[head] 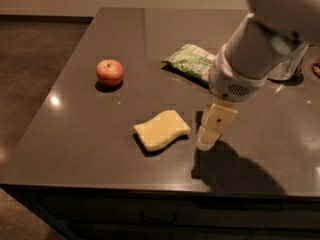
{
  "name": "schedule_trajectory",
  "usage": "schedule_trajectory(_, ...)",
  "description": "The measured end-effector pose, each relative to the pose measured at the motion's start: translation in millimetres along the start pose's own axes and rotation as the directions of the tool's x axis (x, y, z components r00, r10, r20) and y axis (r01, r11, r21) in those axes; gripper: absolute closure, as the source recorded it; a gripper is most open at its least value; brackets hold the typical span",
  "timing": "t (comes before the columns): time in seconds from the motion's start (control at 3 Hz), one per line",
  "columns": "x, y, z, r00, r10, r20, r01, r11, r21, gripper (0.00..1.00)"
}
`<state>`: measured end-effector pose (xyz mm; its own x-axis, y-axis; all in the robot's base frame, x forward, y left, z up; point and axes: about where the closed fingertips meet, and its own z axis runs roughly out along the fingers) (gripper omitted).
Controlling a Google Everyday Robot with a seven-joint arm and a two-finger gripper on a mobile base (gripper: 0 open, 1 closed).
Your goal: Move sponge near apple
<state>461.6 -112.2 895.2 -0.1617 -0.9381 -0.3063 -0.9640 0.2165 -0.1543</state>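
Observation:
The pale yellow sponge [162, 130] lies flat on the dark table [100, 149], near the front middle. The red-orange apple [109, 71] sits upright to the far left of it, well apart. My gripper [209, 140] hangs from the white arm just right of the sponge, its pale yellow tips low over the table. It holds nothing that I can see.
A green crinkly snack bag [191, 60] lies behind the gripper, partly hidden by the arm. A dark wire basket [290, 71] stands at the far right. The table's front edge runs close below the sponge.

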Motion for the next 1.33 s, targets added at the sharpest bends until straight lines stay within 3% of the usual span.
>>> schedule_trajectory(0.67, -35.2, 14.8, 53.9, 0.998, -0.054, -0.033, 0.053, 0.9981, -0.032, 0.00)
schedule_trajectory(1.33, -46.3, 12.9, 73.6, 0.994, -0.055, -0.094, 0.048, 0.9963, -0.072, 0.43)
